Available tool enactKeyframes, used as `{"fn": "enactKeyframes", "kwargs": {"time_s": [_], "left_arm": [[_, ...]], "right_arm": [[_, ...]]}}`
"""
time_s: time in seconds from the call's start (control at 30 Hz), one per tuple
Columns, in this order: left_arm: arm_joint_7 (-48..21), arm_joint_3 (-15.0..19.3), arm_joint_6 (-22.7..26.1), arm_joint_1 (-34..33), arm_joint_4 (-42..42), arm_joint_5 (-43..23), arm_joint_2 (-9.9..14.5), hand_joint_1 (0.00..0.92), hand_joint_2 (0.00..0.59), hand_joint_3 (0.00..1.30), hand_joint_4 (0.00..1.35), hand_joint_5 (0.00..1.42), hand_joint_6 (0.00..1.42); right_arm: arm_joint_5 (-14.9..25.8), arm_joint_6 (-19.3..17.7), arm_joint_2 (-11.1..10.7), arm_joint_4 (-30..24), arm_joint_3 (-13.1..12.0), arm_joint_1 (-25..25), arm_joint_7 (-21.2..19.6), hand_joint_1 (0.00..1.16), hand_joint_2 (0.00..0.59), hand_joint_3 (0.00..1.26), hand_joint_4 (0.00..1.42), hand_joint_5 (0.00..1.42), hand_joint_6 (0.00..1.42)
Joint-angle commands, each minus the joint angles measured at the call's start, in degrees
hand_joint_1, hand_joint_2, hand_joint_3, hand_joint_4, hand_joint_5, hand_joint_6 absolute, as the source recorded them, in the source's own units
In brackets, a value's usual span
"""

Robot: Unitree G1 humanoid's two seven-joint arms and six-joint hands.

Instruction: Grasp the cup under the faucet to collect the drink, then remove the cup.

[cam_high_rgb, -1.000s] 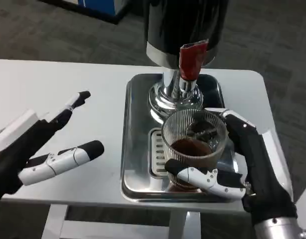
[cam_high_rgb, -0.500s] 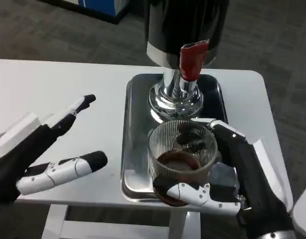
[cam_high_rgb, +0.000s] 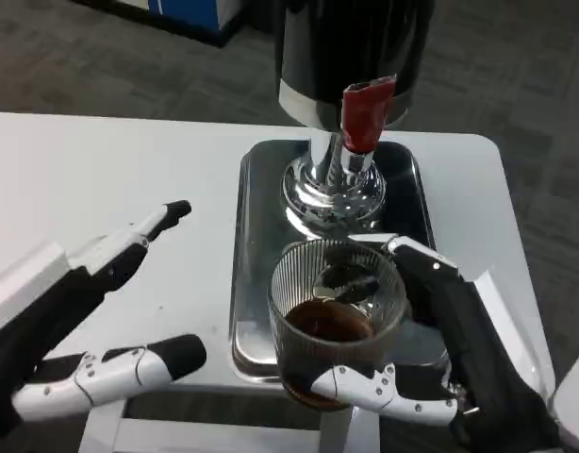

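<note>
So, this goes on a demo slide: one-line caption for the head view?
Right hand holds the ribbed cup of dark drink at the tray's near edge, left hand open.

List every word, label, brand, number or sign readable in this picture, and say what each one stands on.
None can be read. The dispenser, its red tap handle, the ribbed cup held by the right hand, the metal tray and the left hand show no lettering. The blue object at the top edge shows no legible text.
</note>
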Motion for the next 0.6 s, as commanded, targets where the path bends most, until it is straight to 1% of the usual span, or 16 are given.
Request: {"fn": "enactKeyframes", "kwargs": {"time_s": [0.03,0.23,0.33,0.4,0.5,0.6], "left_arm": [[-1.20,1.01,-1.53,2.44,-2.37,-0.36,-0.06,0.000,0.073,0.00,0.00,0.00,0.00],[-1.84,0.19,-3.60,3.78,-5.20,2.60,0.69,0.000,0.073,0.00,0.00,0.00,0.00],[-2.56,-0.06,-5.47,4.47,-6.43,4.35,1.04,0.000,0.073,0.00,0.00,0.00,0.00],[-3.26,0.25,-7.55,4.97,-7.01,5.68,1.74,0.000,0.073,0.00,0.00,0.00,0.00],[-4.39,0.85,-10.41,5.38,-6.61,5.94,2.73,0.000,0.073,0.00,0.00,0.00,0.00],[-5.54,1.82,-12.97,5.78,-6.34,5.80,3.83,0.000,0.073,0.00,0.00,0.00,0.00]], "right_arm": [[1.32,-0.48,-0.53,-3.55,-0.64,0.44,0.89,0.87,0.142,0.69,0.70,0.90,1.01],[1.48,0.22,-1.02,-5.60,-0.84,1.17,2.72,0.87,0.142,0.69,0.70,0.90,1.01],[1.73,0.81,-1.12,-6.49,-0.89,1.23,3.63,0.87,0.143,0.69,0.70,0.90,1.01],[1.93,1.22,-1.23,-6.94,-0.96,1.29,4.19,0.87,0.145,0.70,0.70,0.90,1.01],[2.48,1.79,-1.63,-7.65,-1.24,1.50,5.10,0.87,0.148,0.70,0.70,0.90,1.01],[3.29,2.35,-2.47,-8.62,-1.52,1.87,6.09,0.87,0.149,0.70,0.70,0.90,1.01]]}}
